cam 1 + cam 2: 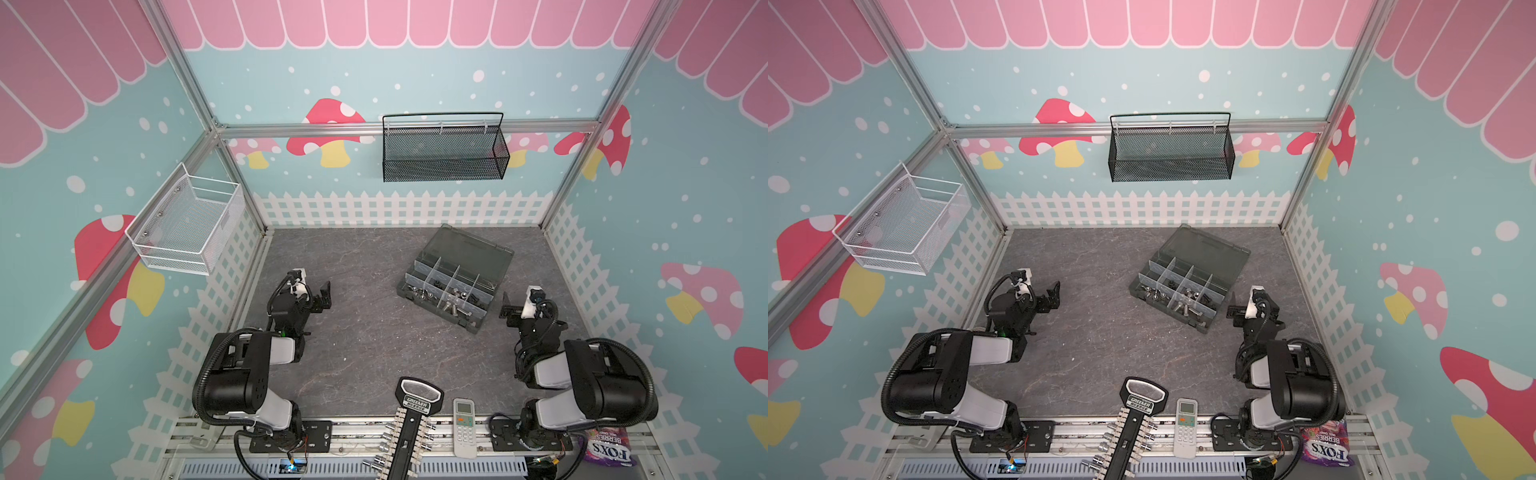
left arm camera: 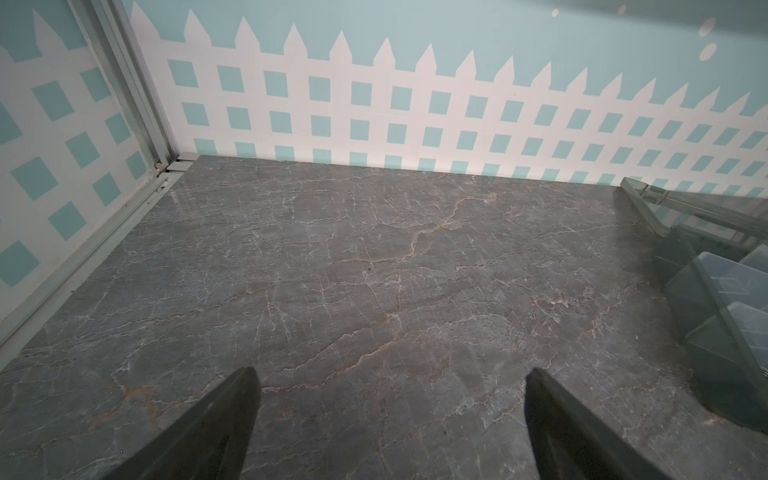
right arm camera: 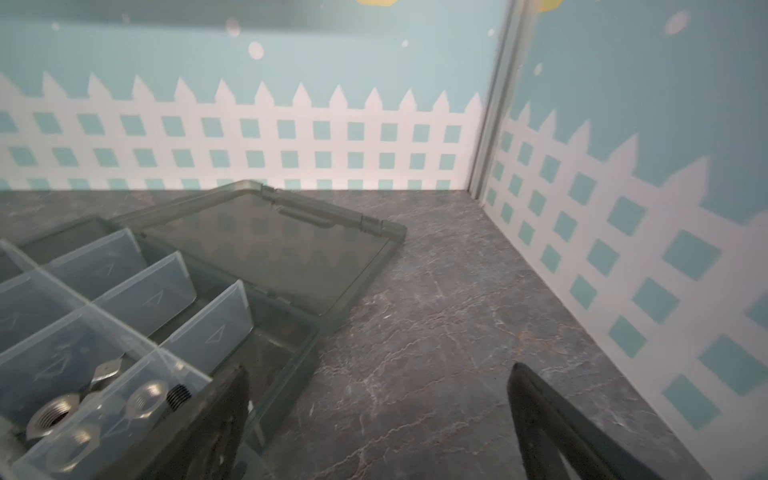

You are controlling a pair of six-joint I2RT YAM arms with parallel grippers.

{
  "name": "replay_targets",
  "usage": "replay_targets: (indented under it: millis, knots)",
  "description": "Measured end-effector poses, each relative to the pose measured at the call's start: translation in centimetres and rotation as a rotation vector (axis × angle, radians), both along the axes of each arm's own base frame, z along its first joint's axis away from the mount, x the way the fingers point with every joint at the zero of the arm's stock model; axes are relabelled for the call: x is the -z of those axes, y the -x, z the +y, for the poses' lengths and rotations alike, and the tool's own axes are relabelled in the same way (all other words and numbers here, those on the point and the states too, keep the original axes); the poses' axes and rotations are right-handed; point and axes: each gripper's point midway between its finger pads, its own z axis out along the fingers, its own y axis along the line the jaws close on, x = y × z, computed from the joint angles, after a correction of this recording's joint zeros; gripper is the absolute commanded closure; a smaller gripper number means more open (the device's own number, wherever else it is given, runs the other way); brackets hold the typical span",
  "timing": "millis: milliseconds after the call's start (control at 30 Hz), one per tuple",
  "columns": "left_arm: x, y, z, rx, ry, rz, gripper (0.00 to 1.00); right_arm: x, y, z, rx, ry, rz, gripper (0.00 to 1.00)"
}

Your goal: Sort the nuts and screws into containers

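Two tools (image 2: 392, 370) (image 3: 378, 367) agape, one organiser box (image 1: 467, 249)

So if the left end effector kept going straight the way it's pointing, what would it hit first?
Likely just the bare table, then the fence-printed back wall. The left end effector is open; the organiser box sits off its line.

Grey marbled counter (image 1: 374, 353) spreads between and ahead of the left end effector (image 1: 323, 297) and right end effector (image 1: 509, 309). Beyond them rise teal walls (image 1: 415, 83) printed with white picket fence (image 1: 399, 208), red mushrooms (image 1: 328, 133) and pink scallops (image 1: 374, 20), framed by aluminium rails (image 1: 407, 126). A black mesh basket (image 1: 444, 166) hangs far ahead of the right end effector; a white wire basket (image 1: 174, 241) hangs outward of the left.
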Motion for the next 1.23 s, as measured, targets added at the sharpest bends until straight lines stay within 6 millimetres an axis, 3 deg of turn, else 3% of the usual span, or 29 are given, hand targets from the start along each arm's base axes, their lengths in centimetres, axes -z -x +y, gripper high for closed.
replay_targets:
  millis: [167,500,1233]
  knots:
    - [0.0,0.0,0.0,0.001,0.0,0.002,0.0,-1.1,-1.5,1.2,-0.078,0.029,-0.019,0.02]
    - [0.2,0.0,0.0,0.001,0.001,0.006,0.0,-0.9,-1.4,3.5,-0.217,0.074,-0.016,0.02]
    - [0.2,0.0,0.0,0.001,0.0,0.007,0.0,-0.9,-1.3,3.8,-0.237,0.083,-0.016,0.02]
